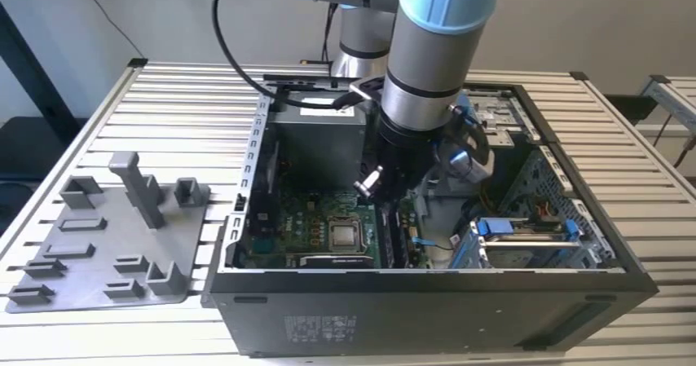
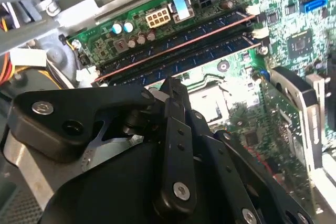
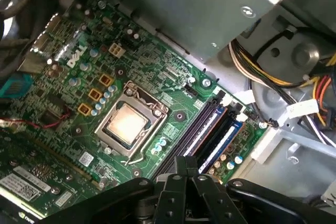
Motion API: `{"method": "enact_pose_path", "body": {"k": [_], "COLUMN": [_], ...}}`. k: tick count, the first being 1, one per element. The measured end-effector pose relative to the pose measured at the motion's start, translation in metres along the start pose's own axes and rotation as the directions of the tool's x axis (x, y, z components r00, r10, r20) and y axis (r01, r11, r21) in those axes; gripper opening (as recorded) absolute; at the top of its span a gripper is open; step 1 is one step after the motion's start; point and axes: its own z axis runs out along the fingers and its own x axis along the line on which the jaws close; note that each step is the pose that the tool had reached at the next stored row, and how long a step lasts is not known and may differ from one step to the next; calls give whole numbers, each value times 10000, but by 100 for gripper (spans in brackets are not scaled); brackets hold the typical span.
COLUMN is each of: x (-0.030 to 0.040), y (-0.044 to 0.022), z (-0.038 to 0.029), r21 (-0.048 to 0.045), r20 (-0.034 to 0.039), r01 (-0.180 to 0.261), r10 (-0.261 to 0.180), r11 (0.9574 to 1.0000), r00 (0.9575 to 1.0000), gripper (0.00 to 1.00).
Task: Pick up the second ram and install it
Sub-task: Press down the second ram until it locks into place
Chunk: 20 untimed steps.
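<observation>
Dark green-black, the second ram (image 3: pixel 209 129) seems slotted at the motherboard's (image 3: pixel 173 72) edge, our hand (image 3: pixel 186 163) closed, empty above it; seating, we judge, wants even downward pressure.

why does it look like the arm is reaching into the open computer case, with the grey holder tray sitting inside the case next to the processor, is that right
Not quite. The arm does reach into the open computer case, but the grey holder tray is not inside it. The exterior view shows the tray lying on the slatted table, outside the case on that view's left. The processor sits near the RAM sticks on the board.
</observation>
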Motion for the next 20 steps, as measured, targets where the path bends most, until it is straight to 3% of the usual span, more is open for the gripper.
{"method": "enact_pose_path", "body": {"k": [5,10,15,20], "x": [0,0,0,0], "y": [0,0,0,0], "z": [2,5,8,11], "r21": [-3,-1,39,130], "r20": [-23,-39,-21,33], "r01": [908,1800,2692,3563], "r10": [-908,-1800,-2692,-3564], "r11": [9959,9837,9631,9343], "r00": [9959,9837,9631,9343], "gripper": [11,11,11,11]}}
